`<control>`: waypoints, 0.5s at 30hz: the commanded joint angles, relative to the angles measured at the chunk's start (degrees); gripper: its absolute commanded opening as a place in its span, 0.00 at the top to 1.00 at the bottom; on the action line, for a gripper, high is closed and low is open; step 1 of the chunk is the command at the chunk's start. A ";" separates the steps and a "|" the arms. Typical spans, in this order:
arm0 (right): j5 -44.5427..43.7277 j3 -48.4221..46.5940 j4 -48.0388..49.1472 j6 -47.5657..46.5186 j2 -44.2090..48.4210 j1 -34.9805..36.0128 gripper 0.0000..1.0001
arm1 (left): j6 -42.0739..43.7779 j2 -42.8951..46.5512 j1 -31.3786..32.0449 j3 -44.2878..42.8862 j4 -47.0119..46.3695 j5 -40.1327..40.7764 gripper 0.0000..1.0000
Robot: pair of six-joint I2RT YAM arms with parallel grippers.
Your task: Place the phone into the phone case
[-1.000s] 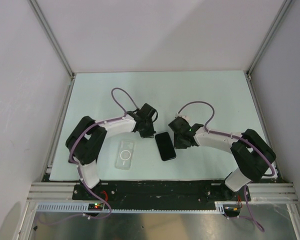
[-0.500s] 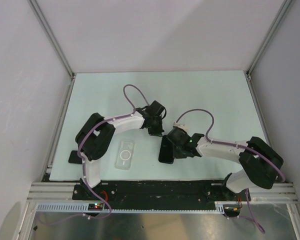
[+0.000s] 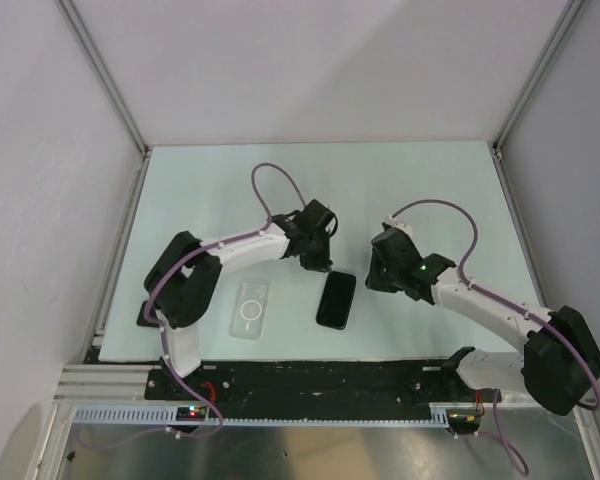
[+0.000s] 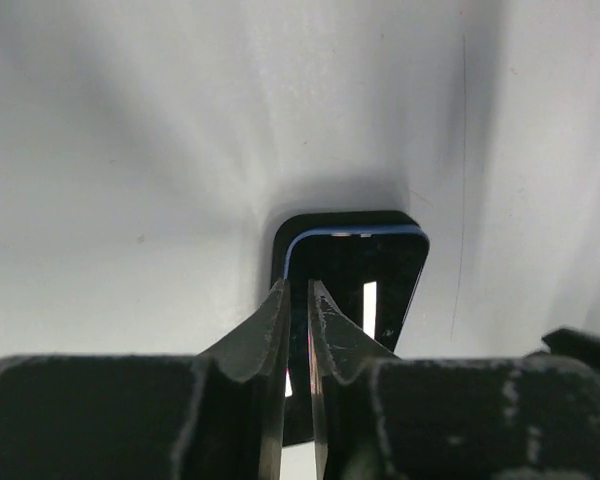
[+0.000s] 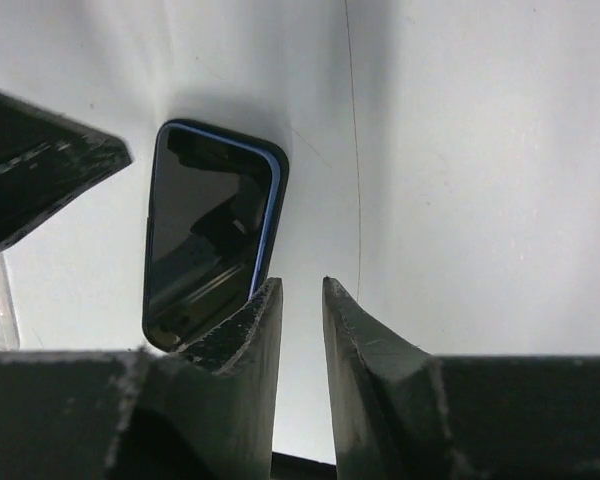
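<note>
The phone (image 3: 336, 299) lies flat and screen up on the pale mat, its top end leaning to the right. The clear phone case (image 3: 250, 308), with a white ring on it, lies to the phone's left and apart from it. My left gripper (image 3: 320, 265) hovers over the phone's far end, and the left wrist view shows its jaws (image 4: 300, 285) a narrow slit apart above the phone (image 4: 370, 265). My right gripper (image 3: 375, 282) stands right of the phone. It (image 5: 302, 282) is open and empty, beside the phone (image 5: 205, 230).
White walls with aluminium posts close in the mat (image 3: 430, 190) on three sides. A black rail (image 3: 310, 378) runs along the near edge by the arm bases. A small dark thing (image 3: 146, 314) lies at the mat's left edge behind the left arm's elbow.
The right gripper has let go of the phone and drawn back to the right. The phone has turned and now lies flat. The left gripper's jaws have parted slightly.
</note>
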State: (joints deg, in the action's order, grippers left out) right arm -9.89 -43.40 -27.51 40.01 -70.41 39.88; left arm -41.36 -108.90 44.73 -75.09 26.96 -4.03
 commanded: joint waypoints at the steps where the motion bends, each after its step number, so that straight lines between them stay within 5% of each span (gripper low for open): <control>1: 5.52 -1.08 6.09 -5.59 -1.65 -2.91 0.72 | 0.77 8.22 -1.41 3.10 1.24 5.61 0.82; 15: 8.52 -5.58 11.90 -5.86 -14.80 -4.39 0.78 | 0.93 4.57 -3.15 3.41 1.18 4.84 0.84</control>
State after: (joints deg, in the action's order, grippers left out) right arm -1.45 -46.54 -18.15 34.48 -84.23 35.75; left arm -41.41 -102.45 41.71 -70.13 28.23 0.51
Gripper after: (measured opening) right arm 0.223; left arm 0.167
